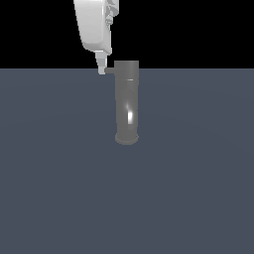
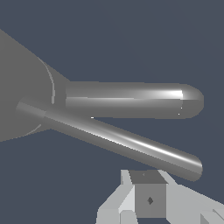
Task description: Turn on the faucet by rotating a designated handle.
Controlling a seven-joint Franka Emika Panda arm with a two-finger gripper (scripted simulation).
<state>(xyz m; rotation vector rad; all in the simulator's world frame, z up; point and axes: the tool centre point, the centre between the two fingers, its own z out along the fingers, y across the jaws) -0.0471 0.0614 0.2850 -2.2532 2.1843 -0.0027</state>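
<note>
The faucet (image 1: 126,101) is a tall grey cylinder with a bright glint, upright on a wider round base. Its handle (image 1: 109,71) is a short thin rod sticking out from the top toward the exterior view's left. My gripper (image 1: 102,70) hangs from above with its tip right at the rod's free end, fingers together and holding nothing. In the wrist view the handle (image 2: 127,143) runs slantwise as the thinner rod, just beyond my fingertips (image 2: 148,194). A thicker rounded rod (image 2: 131,100) juts from the faucet body (image 2: 22,92) beside it.
A flat dark blue-grey floor (image 1: 198,188) spreads all around the faucet. My white arm (image 1: 93,25) comes down from the top of the exterior view, left of the cylinder.
</note>
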